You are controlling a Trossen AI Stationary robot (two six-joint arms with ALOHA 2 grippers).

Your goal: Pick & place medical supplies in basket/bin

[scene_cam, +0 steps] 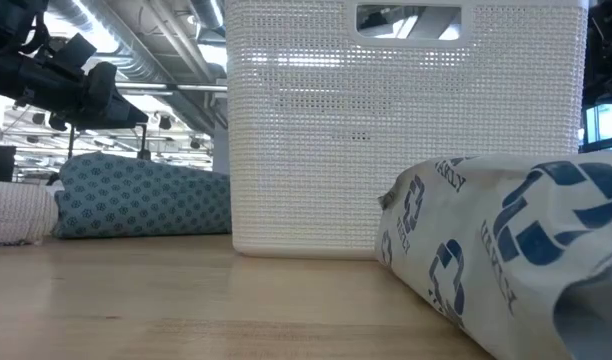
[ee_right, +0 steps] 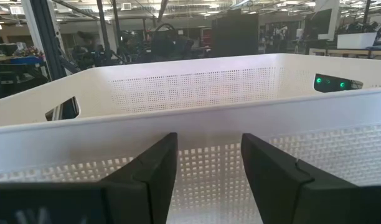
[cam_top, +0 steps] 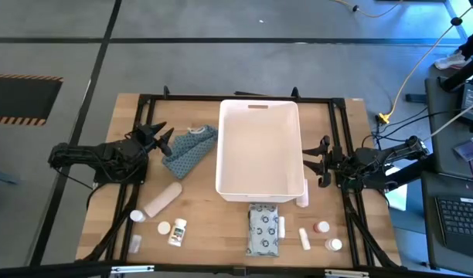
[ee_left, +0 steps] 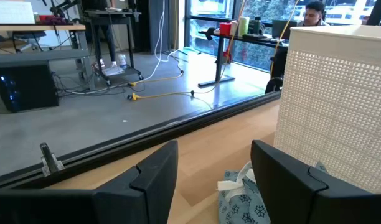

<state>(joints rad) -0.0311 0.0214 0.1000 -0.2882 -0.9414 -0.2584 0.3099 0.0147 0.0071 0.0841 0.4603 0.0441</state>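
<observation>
Your left gripper (cam_top: pixel 161 137) and right gripper (cam_top: pixel 321 161) have fingers parted, grasping nothing. The teal patterned soft cloth pouch (cam_top: pixel 188 149) looks light, floppy; pinch its middle.

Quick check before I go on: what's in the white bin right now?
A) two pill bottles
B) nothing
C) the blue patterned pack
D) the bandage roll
B: the high view shows the bin with a bare white floor, and the supplies lie on the table around it.

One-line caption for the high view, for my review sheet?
Empty white bin at table centre, both pincers (left, right) open beside it, medical supplies not yet loaded.
</observation>
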